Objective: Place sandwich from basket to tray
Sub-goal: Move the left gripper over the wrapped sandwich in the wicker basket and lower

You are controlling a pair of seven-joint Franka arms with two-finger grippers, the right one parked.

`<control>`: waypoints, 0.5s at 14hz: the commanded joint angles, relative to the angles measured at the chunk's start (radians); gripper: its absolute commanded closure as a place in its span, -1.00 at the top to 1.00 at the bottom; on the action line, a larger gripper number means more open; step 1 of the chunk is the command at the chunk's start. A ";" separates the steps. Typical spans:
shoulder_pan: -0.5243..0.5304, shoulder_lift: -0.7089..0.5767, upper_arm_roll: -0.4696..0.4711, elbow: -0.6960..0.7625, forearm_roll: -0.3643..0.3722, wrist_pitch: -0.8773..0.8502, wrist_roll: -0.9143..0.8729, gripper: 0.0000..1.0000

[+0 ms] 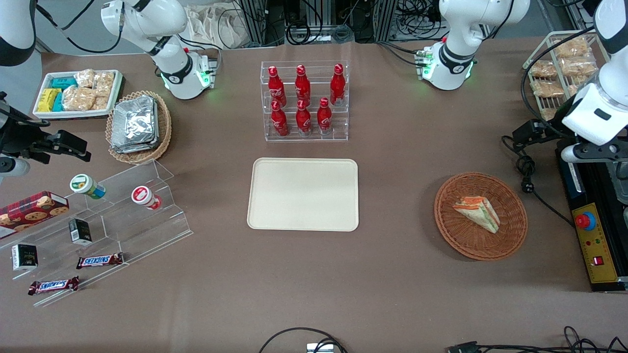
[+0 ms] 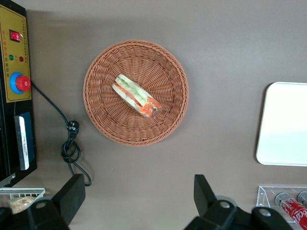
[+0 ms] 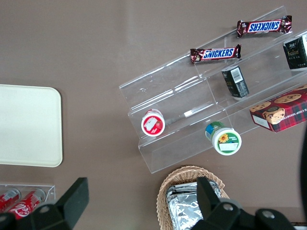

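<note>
Sandwich sits in the basket, left gripper spread wide above the table.

The triangular wedge sandwich [image 1: 477, 212] lies inside the round reddish-brown wicker basket [image 1: 510, 235], at about three o'clock from the flat cream rectangular tray [image 1: 303, 194]. Farther from the front camera, the left gripper [image 2: 136, 201] hangs high and clear of the basket, fingers [image 2: 205, 192] parted, gripping nothing.
</note>
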 commanded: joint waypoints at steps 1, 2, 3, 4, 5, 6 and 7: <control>0.007 0.001 -0.008 0.009 0.000 -0.016 -0.008 1.00; 0.007 0.001 -0.008 0.011 0.005 -0.013 -0.008 1.00; 0.007 0.001 -0.008 0.011 0.007 -0.007 -0.010 1.00; 0.007 0.005 -0.008 0.006 0.011 0.005 -0.010 1.00; 0.007 0.007 -0.008 0.002 0.013 0.012 -0.011 1.00; 0.007 0.019 -0.008 -0.004 0.014 0.012 -0.014 1.00; 0.007 0.031 -0.008 -0.008 0.014 0.013 -0.029 1.00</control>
